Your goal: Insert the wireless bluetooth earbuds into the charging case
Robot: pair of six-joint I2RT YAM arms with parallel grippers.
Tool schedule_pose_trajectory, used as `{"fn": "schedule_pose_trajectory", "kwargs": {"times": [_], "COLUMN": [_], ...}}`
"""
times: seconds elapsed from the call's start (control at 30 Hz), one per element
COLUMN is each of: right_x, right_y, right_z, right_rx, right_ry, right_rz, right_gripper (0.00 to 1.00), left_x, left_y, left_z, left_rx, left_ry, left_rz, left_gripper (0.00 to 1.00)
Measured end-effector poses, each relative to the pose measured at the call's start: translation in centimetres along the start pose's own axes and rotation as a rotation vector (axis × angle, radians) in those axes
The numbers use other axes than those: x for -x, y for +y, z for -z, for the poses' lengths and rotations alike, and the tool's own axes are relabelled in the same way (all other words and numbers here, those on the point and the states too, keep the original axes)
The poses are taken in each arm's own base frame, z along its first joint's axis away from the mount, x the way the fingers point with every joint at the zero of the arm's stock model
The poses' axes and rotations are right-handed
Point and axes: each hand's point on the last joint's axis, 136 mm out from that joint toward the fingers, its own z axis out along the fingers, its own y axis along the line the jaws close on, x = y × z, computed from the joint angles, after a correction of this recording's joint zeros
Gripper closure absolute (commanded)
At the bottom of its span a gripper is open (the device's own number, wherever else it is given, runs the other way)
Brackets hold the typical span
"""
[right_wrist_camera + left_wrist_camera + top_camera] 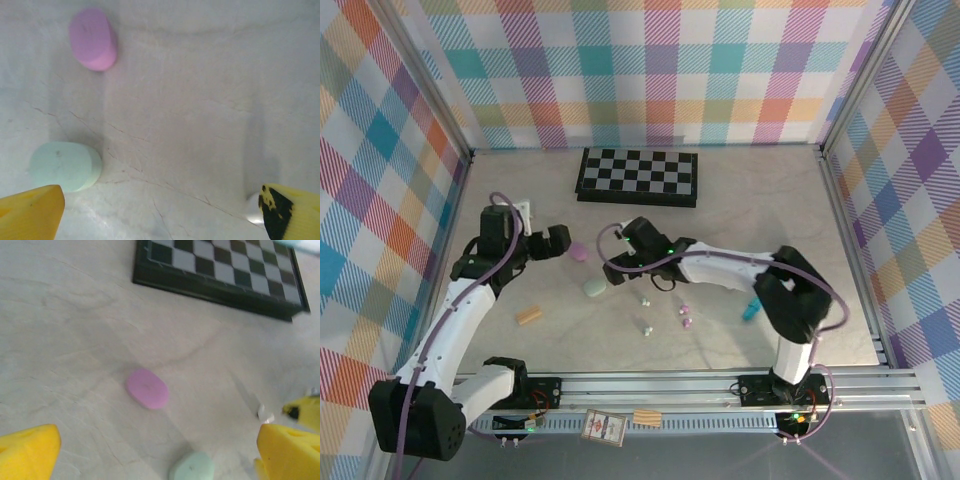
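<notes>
Blurred speck, possibly earbud (265, 413), chessboard (220, 270) cropped

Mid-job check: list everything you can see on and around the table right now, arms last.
chessboard: one, black and white, far centre of the table
pink case: one, pink, between the two grippers
mint case: one, pale green, just nearer than the pink case
earbuds: four that I can make out, two pale and two pink-purple, loose to the right of the mint case
tan block: one, tan, near left
teal stick: one, teal, by the right arm's elbow
card: one, white and dark red, on the near rail
tan ribbed piece: one, beside the card
left gripper: open, yellow pads
right gripper: open, yellow pads
</notes>
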Motion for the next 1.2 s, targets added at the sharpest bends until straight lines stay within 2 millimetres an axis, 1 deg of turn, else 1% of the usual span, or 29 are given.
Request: {"fn": "schedule_pose_trajectory", "kwargs": {"times": [0.13,0.23,0.33,0.4,0.53,0.6,0.73,0.87,1.0,1.2], "right_x": [1.0,1.0,0.8,0.8,1.1,1.2,1.0,0.0,-0.8,-1.3], "right_y": [-1.3,-2.6,-3.8,-4.3,-4.5,-4.6,-5.1,-5.6,-5.8,-6.0], "right_z": [4.2,6.6,8.5,9.4,11.0,11.5,12.0,11.6,11.3,11.1], "right_rx": [0.022,0.013,-0.003,-0.010,-0.015,-0.017,-0.027,-0.035,-0.037,-0.040], "right_ry": [-0.119,-0.178,-0.215,-0.235,-0.274,-0.286,-0.294,-0.274,-0.258,-0.251], "right_rz": [0.023,0.032,0.034,0.041,0.065,0.076,0.080,0.075,0.074,0.072], "right_gripper": [0.01,0.01,0.01,0.01,0.01,0.01,0.01,0.01,0.01,0.01], "left_x": [-3.3,-4.7,-5.8,-7.0,-9.0,-10.1,-11.5,-12.3,-13.6,-14.8], "left_y": [-2.3,-2.8,-3.0,-3.3,-4.2,-4.1,-3.8,-4.7,-4.2,-3.3], "left_z": [-0.1,-0.3,-0.7,-1.0,-2.3,-3.1,-4.5,-5.7,-7.1,-9.1], "left_rx": [-0.058,-0.084,-0.110,-0.136,-0.195,-0.211,-0.218,-0.234,-0.225,-0.195], "left_ry": [0.140,0.241,0.327,0.374,0.413,0.441,0.484,0.481,0.525,0.573], "left_rz": [-0.239,-0.412,-0.555,-0.634,-0.743,-0.764,-0.781,-0.815,-0.822,-0.817], "left_gripper": [0.00,0.00,0.00,0.00,0.10,0.15,0.15,0.15,0.19,0.28]}}
